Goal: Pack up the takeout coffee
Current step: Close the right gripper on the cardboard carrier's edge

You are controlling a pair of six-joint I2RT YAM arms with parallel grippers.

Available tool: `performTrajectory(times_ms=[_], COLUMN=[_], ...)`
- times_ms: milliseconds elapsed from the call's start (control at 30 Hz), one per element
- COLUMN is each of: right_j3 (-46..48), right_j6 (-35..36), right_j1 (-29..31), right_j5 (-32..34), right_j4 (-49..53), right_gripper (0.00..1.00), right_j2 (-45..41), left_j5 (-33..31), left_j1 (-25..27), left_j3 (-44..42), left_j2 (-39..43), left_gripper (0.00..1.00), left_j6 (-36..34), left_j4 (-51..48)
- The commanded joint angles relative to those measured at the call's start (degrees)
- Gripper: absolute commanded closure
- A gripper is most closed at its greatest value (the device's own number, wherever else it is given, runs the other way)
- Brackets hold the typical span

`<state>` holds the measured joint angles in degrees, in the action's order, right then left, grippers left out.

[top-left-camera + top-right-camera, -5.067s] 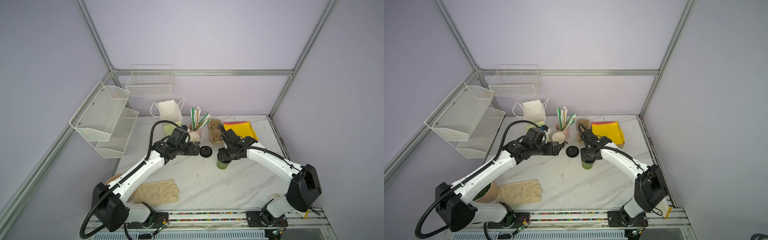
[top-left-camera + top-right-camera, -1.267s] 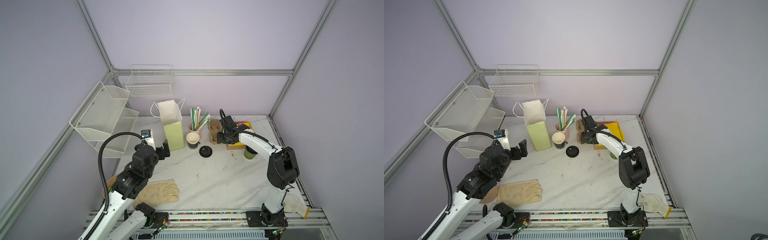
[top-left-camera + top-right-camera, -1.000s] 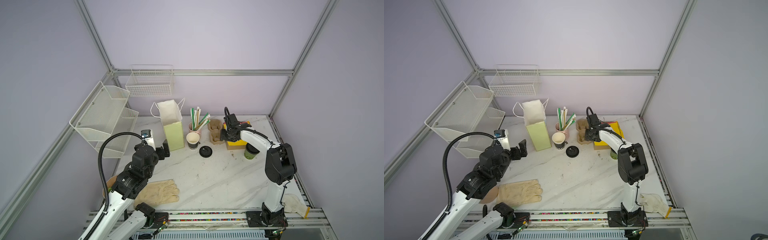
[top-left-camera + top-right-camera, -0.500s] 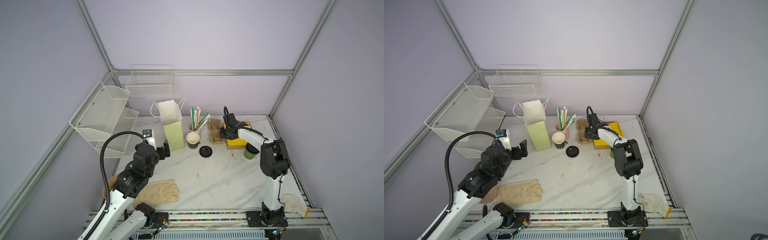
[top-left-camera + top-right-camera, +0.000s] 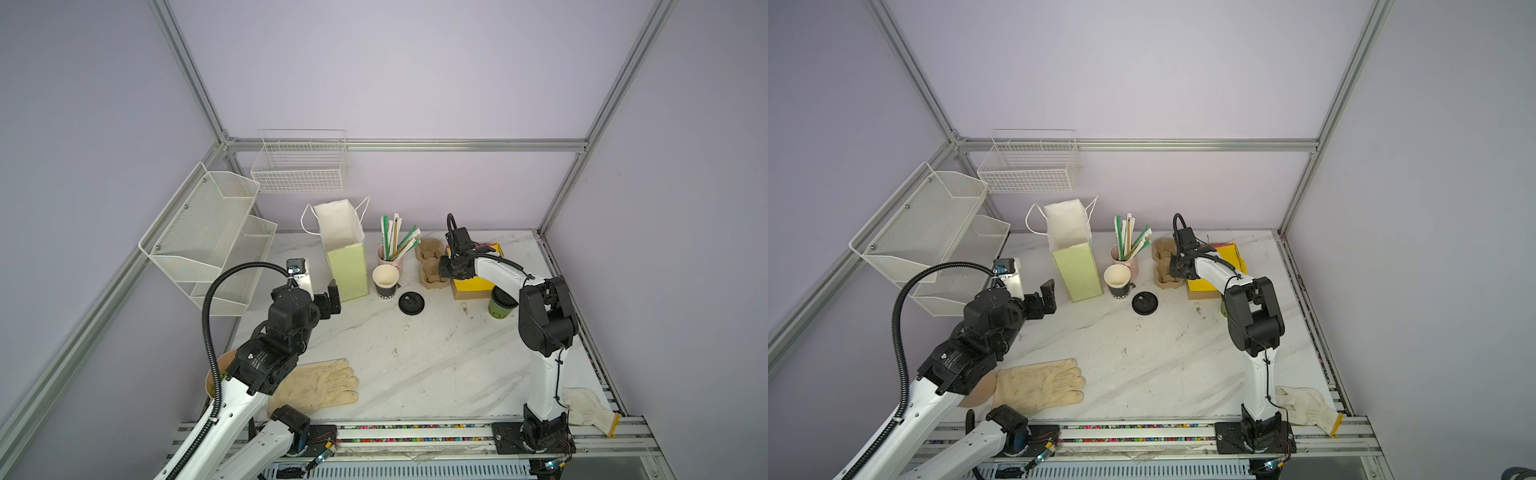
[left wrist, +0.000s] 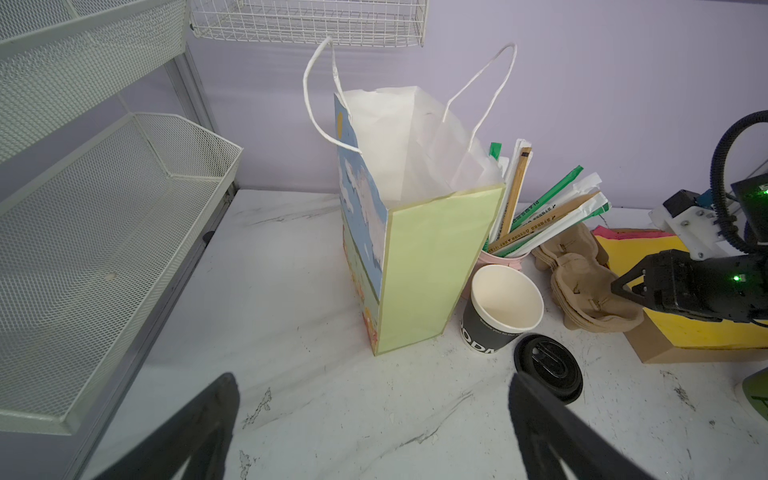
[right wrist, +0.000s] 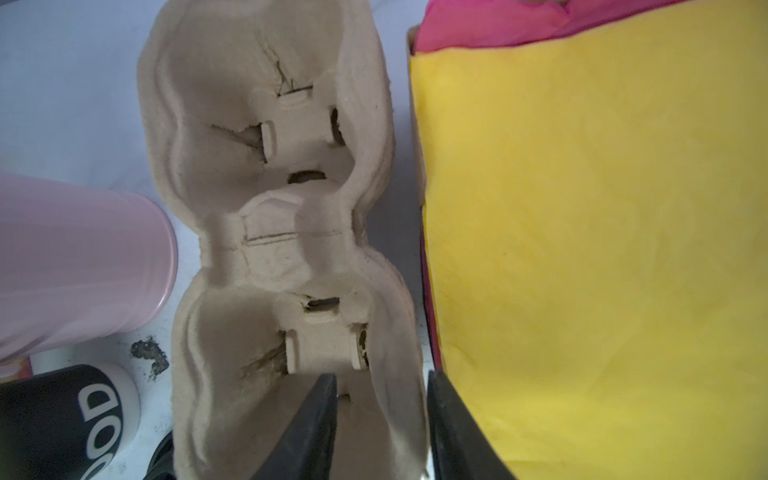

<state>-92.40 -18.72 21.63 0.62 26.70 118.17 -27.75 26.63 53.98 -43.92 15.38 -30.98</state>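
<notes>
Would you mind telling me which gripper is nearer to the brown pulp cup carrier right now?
Right. The right gripper straddles the rim wall of the cup carrier; the left gripper hangs open beyond the paper bag, well away.

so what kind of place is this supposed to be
Likely a robot lab cell staged as a takeout coffee counter: bare aluminium frame, and a marble-look table holding a paper bag, pulp cup carriers and a cup of wrapped straws.
</notes>
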Motion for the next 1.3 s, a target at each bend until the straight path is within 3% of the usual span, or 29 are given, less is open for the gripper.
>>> performTrajectory(times_ms=[0, 267, 567, 1267], right_j3=[-1.47, -1.21, -1.47, -2.86], right_j6=[0.3, 0.07, -0.18, -0.28], right_j1=[0.02, 0.05, 0.0, 0.0], right_j5=[0.15, 0.25, -0.01, 0.24], right_j4=[-0.24, -0.24, -0.48, 0.52], right_gripper=[0.64, 0.75, 0.78, 0.71], right_j2=[1.11, 1.14, 0.93, 1.61], left_j5=[-0.92, -0.91, -0.82, -0.48], left_j1=[-0.2, -0.15, -0.19, -0.18], left_j3=[-2.09, -2.12, -2.12, -2.12], left_j2=[0.24, 0.18, 0.19, -0.07], left_gripper=[0.0, 0.0, 0.0, 0.0], left_j6=[-0.89, -1.0, -1.19, -1.31], left_j4=[1.54, 1.61, 1.56, 1.62])
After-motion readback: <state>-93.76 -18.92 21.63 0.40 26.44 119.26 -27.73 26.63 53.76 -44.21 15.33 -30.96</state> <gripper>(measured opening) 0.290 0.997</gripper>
